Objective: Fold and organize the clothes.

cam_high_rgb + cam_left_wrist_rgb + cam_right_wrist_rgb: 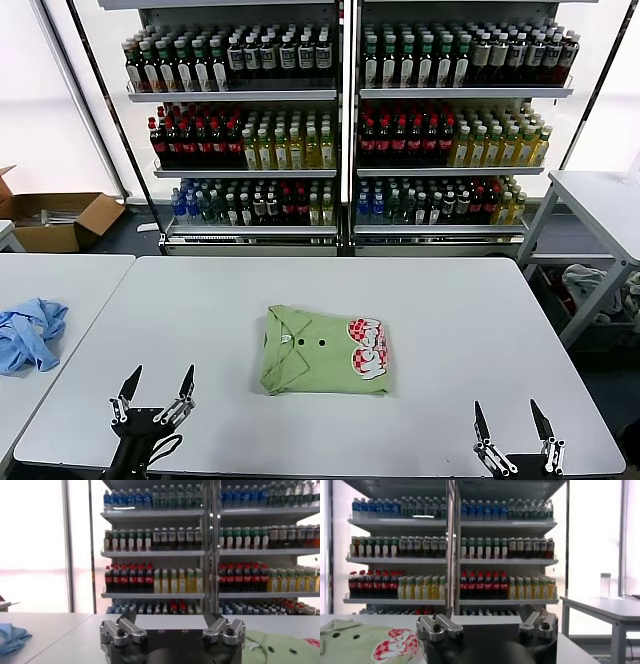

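Note:
The light green polo shirt (325, 351) lies folded in a rectangle at the middle of the white table (450, 320), collar and dark buttons up, red-and-white checkered logo at its right end. It also shows in the left wrist view (282, 646) and in the right wrist view (365, 642). My left gripper (158, 382) is open and empty at the table's near left edge, apart from the shirt. My right gripper (511, 419) is open and empty at the near right edge. Their open fingers show in the left wrist view (173, 622) and the right wrist view (487, 617).
A light blue garment (28, 331) lies on the neighbouring table at the left. Shelves of bottled drinks (345, 120) stand behind the table. A cardboard box (55, 218) sits at the far left. Another table (600, 205) stands at the right.

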